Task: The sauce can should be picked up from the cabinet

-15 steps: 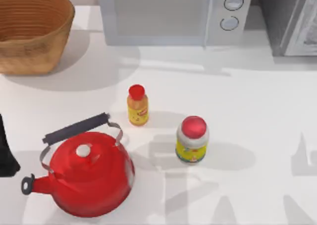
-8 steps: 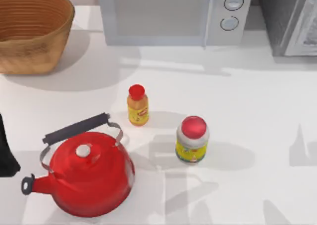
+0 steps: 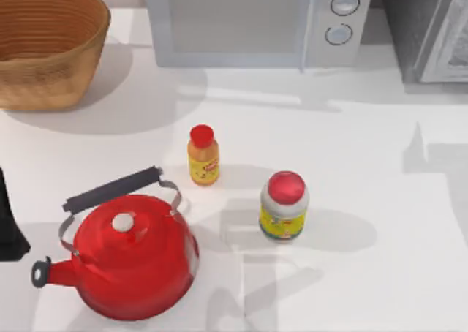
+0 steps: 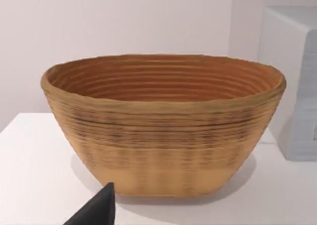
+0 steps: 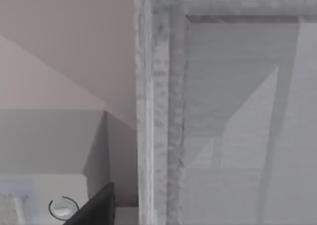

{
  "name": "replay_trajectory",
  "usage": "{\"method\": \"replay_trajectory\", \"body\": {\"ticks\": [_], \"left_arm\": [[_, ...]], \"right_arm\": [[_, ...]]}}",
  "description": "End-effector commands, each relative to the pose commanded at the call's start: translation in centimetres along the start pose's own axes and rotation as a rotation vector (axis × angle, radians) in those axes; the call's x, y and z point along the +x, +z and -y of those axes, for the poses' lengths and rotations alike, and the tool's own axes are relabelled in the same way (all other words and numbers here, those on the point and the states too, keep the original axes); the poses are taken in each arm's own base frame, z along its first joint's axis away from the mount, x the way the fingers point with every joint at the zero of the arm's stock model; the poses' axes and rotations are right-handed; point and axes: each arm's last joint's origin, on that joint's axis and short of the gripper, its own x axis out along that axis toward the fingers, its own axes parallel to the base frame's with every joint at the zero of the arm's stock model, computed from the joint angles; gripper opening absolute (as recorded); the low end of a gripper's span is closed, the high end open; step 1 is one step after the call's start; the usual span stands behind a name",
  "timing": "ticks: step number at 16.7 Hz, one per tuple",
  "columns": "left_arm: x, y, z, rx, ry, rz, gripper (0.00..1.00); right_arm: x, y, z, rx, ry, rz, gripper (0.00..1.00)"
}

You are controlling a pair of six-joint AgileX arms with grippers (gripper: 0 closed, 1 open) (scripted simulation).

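Cabinet: large grey speckled cabinet with pale panel, upper right of top view; fronted close in right wrist view.
Sauce can: whereabouts cannot be told.
Left arm: dark part at left edge; fingers cannot be told.
Right gripper: open or closed cannot be told.
Table: white table carries woven basket, white microwave, red kettle, slim orange bottle, yellow-labelled jar.

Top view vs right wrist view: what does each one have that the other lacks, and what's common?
Top view alone: the basket, red kettle, slim orange bottle and yellow-labelled jar on the white table. Right wrist view alone: the cabinet close up, with its speckled frame and pale panel. Shared: the cabinet and the microwave, whose dial appears in the wrist view.
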Motion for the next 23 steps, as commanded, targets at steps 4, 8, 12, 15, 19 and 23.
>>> {"method": "replay_trajectory", "body": {"ticks": [4, 8, 12, 15, 19, 23], "left_arm": [[0.0, 0.0, 0.0, 0.0, 0.0, 0.0, 1.0], [0.0, 0.0, 0.0, 0.0, 0.0, 0.0, 1.0], [0.0, 0.0, 0.0, 0.0, 0.0, 0.0, 1.0], [0.0, 0.0, 0.0, 0.0, 0.0, 0.0, 1.0], [0.0, 0.0, 0.0, 0.0, 0.0, 0.0, 1.0], [0.0, 0.0, 0.0, 0.0, 0.0, 0.0, 1.0]], "right_arm": [[4.0, 7.5, -1.2, -0.001, 0.006, -0.001, 1.0], [7.9, 12.6, -2.6, 0.001, 0.01, 0.009, 1.0], [10.5, 15.2, -3.5, 0.003, 0.009, 0.017, 1.0], [11.1, 15.6, -3.8, 0.003, 0.008, 0.018, 1.0], [11.0, 15.6, -3.6, 0.004, 0.005, 0.021, 1.0], [11.3, 16.6, -5.3, 0.018, 0.015, 0.061, 1.0]]}}
